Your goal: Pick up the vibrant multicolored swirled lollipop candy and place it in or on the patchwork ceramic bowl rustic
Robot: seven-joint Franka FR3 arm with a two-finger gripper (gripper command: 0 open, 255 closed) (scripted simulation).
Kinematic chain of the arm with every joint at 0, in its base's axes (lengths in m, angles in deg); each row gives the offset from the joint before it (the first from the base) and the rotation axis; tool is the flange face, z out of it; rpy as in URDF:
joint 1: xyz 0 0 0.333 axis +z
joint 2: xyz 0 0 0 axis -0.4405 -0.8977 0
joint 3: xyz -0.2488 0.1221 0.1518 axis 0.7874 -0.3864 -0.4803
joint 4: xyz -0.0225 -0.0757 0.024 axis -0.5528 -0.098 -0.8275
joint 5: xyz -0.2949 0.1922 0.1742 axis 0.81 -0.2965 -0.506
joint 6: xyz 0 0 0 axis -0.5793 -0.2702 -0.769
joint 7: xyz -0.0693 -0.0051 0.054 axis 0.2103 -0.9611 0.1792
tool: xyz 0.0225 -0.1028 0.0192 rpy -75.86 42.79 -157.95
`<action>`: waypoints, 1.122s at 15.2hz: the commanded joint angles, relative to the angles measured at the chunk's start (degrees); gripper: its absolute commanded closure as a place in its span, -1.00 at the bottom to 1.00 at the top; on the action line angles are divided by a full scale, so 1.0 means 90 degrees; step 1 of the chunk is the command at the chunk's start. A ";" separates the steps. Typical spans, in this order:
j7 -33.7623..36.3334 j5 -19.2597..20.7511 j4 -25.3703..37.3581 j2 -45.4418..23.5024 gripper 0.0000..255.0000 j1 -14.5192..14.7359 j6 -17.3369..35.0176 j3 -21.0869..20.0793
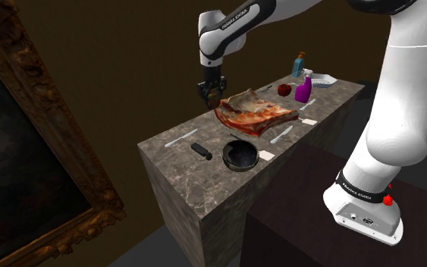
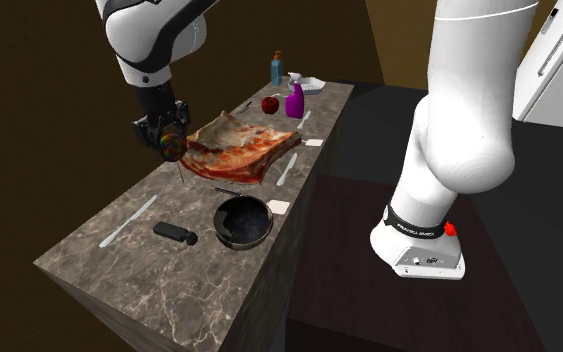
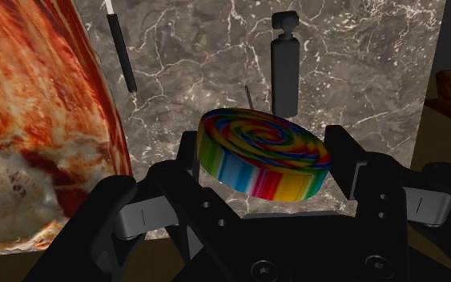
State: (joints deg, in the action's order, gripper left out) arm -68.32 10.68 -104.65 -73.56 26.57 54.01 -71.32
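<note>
My gripper (image 3: 265,164) is shut on the rainbow-swirled lollipop (image 3: 257,138), a finger on each side of its disc. The thin stick points down toward the marble counter (image 3: 352,64). In the second exterior view the gripper (image 2: 167,140) hangs above the counter with the lollipop (image 2: 174,148), beside the red-brown slab (image 2: 239,148). The shoulder view has the gripper (image 1: 210,95) over the slab's near corner. The dark bowl (image 1: 240,155) (image 2: 243,221) sits on the counter near its front edge, apart from the gripper.
A black cylinder (image 3: 284,68) (image 2: 174,233) lies beside the bowl. Cutlery (image 2: 129,220) and a white card (image 2: 278,206) lie nearby. Farther along stand a purple spray bottle (image 2: 294,100), a red apple (image 2: 270,104), a blue bottle (image 2: 277,68) and a white tray (image 2: 309,84).
</note>
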 commanded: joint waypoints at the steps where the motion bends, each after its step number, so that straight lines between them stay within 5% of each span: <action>1: 0.0028 -0.0004 -0.0564 0.0480 1.00 0.0016 0.0084 -0.0012; 13: 0.0211 -0.0099 -0.3471 0.3570 1.00 0.0143 -0.0098 -0.0129; 17: 0.0213 -0.0098 -0.3685 0.3405 1.00 0.0143 0.0281 -0.0134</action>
State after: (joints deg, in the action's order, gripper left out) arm -66.40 9.80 -137.18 -42.63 27.86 55.59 -72.51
